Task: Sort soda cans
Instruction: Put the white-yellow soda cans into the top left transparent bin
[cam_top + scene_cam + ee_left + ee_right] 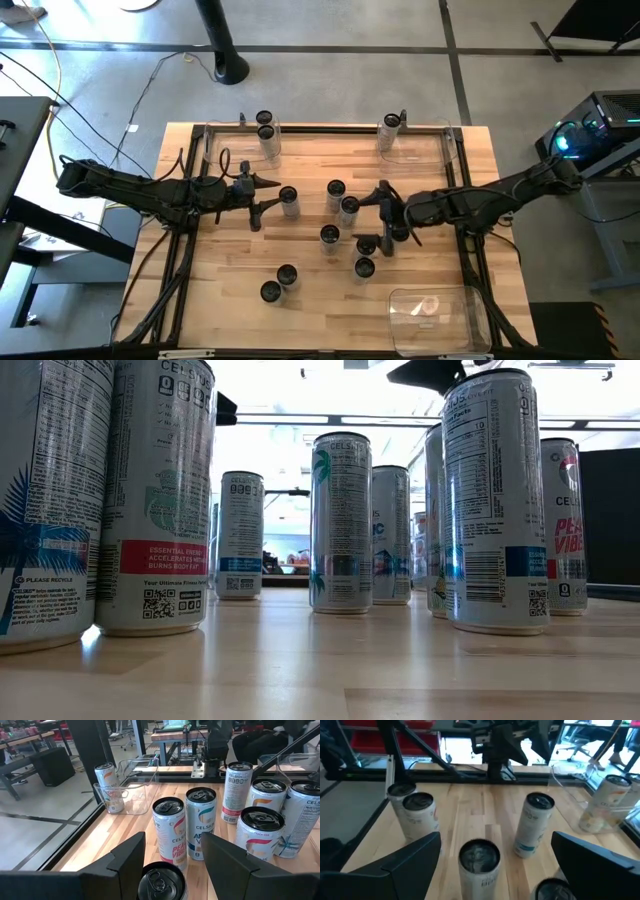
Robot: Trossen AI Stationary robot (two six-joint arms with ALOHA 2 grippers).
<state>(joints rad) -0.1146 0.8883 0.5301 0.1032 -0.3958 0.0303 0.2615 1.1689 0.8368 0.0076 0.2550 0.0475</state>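
Several soda cans point(348, 208) stand upright mid-table on their bases, pale-sided with dark tops. My left gripper point(270, 191) reaches in from the table's left and is half open. One can point(160, 881) stands between its fingers without visible touch; it is the can point(289, 201) at that gripper's tip. My right gripper point(380, 214) comes from the right and is open wide. A can point(479, 857) stands ahead between its finger lines, apart from them. Two cans point(265, 128) sit in the far-left bin and one can point(390, 127) in the far-right bin.
Clear plastic bins stand at the far-left corner point(215, 148), the far-right corner point(440, 150) and the near-right corner point(440, 318). Two cans point(278, 283) stand apart toward the near-left. Bare wood lies along the near edge and the left side. Frame rails border the table.
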